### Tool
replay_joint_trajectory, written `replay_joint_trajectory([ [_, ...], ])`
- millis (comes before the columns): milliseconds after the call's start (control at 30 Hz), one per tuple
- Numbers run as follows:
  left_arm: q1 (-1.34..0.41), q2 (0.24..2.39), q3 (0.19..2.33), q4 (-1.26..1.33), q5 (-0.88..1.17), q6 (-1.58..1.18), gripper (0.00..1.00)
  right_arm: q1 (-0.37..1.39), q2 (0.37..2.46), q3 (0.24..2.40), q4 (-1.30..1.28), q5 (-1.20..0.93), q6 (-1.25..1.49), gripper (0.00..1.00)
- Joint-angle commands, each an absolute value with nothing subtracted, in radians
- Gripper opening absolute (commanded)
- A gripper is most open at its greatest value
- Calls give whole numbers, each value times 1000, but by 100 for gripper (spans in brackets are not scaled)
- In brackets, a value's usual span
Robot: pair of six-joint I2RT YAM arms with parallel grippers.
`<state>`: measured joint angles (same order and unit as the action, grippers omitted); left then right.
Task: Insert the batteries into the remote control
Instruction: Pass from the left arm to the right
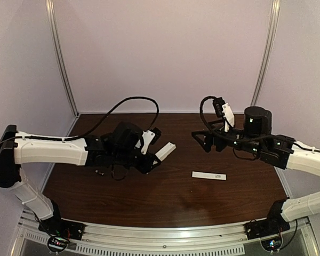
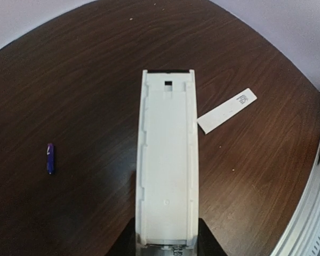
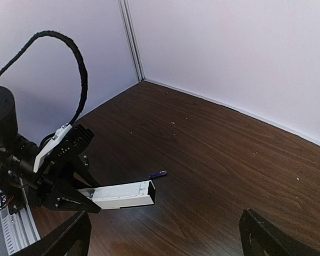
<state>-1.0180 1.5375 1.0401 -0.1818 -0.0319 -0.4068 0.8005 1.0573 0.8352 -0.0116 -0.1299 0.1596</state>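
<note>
My left gripper (image 2: 167, 249) is shut on the near end of the remote control (image 2: 167, 160), a long white bar. It holds the bar above the table with the hollow back facing the camera. From above, the remote control (image 1: 166, 151) sticks out to the right of the left gripper (image 1: 149, 156). One bluish-purple battery (image 2: 50, 158) lies on the wood to the left of the bar, and the right wrist view shows this battery (image 3: 158, 174) just past the remote control (image 3: 120, 194). My right gripper (image 1: 202, 140) hangs open in the air facing the remote, with nothing between its fingers (image 3: 69, 234).
A thin flat white strip (image 1: 209, 175) lies on the dark wooden table (image 1: 165, 202) between the arms, right of the remote; it is also in the left wrist view (image 2: 228, 110). Pale walls and metal corner posts (image 1: 61, 58) close in the back and sides.
</note>
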Motion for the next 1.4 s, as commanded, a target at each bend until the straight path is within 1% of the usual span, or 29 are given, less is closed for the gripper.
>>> replay_joint_trajectory([
  [0,-1058,1616,1033,-124,-191,-599,0,753,1081,798,-11,-111,255,97],
  [133,-1093,1685,1051,-97,-236,-628,0,711,1120,786,-7,-155,277,95],
  [267,-1098,1664,1013,5,-228,-617,0,661,1159,769,-3,-253,332,92],
  [400,-1113,1622,984,86,-254,-585,0,617,1220,742,103,-356,480,89],
  [500,-1130,1612,975,125,-279,-567,0,617,1273,719,229,-448,643,83],
  [600,-1152,1611,974,157,-315,-551,0,635,1320,698,374,-502,762,81],
  [800,-1170,1607,979,195,-337,-547,0,692,1404,716,471,-525,859,78],
  [1000,-1187,1598,975,235,-380,-543,0,704,1454,698,539,-505,954,75],
  [1067,-1191,1600,966,261,-386,-539,0,704,1470,675,617,-503,1007,71],
  [1167,-1195,1610,972,271,-392,-534,0,711,1493,680,647,-503,1043,63],
  [1333,-1198,1629,995,252,-402,-516,0,738,1535,701,691,-522,1079,57],
  [1367,-1199,1632,999,248,-401,-510,0,742,1540,701,698,-523,1082,54],
])
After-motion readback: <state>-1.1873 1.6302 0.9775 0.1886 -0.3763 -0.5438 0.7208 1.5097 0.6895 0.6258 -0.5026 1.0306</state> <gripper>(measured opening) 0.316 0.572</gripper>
